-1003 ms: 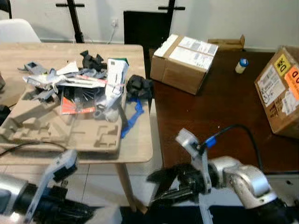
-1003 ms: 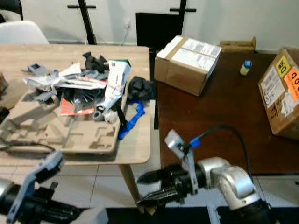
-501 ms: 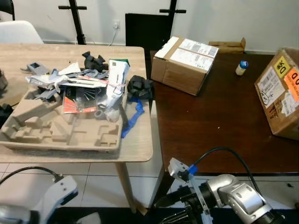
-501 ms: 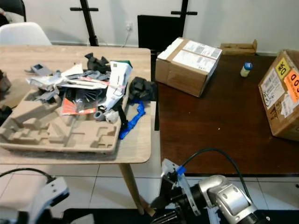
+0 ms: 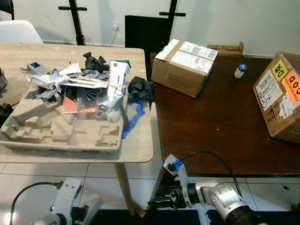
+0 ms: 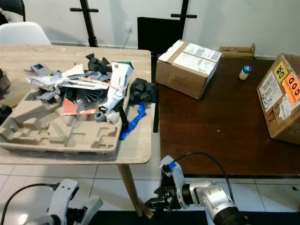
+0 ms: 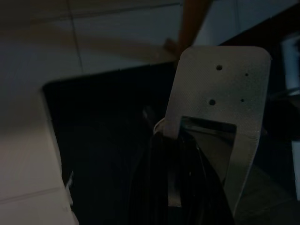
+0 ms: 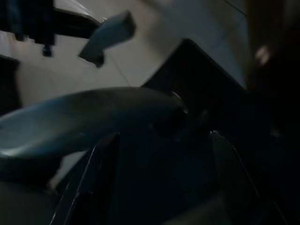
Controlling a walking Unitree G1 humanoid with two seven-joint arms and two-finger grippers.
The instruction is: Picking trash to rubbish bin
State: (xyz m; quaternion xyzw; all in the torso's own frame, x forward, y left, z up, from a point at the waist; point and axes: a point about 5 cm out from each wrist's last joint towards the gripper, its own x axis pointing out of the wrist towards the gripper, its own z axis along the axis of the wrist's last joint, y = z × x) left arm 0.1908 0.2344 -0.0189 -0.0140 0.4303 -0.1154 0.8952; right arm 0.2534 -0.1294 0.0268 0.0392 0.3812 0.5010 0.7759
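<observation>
- At the lower left we see our left gripper (image 5: pixel 70 213) hanging low over the floor; we cannot tell if its fingers are apart.
- The trash pile (image 5: pixel 89 86) sits on the light table (image 5: pixel 136 147), upper left.
- Our right gripper (image 6: pixel 157 204) hangs at the bottom middle, maybe pinched together, but it is too dark to say.

The right gripper (image 6: pixel 152 204), bottom centre, is too dark to tell how its fingers stand. The left arm (image 5: pixel 65 208) is cut by the bottom edge. The big box (image 5: pixel 280 96) runs off the right edge.
</observation>
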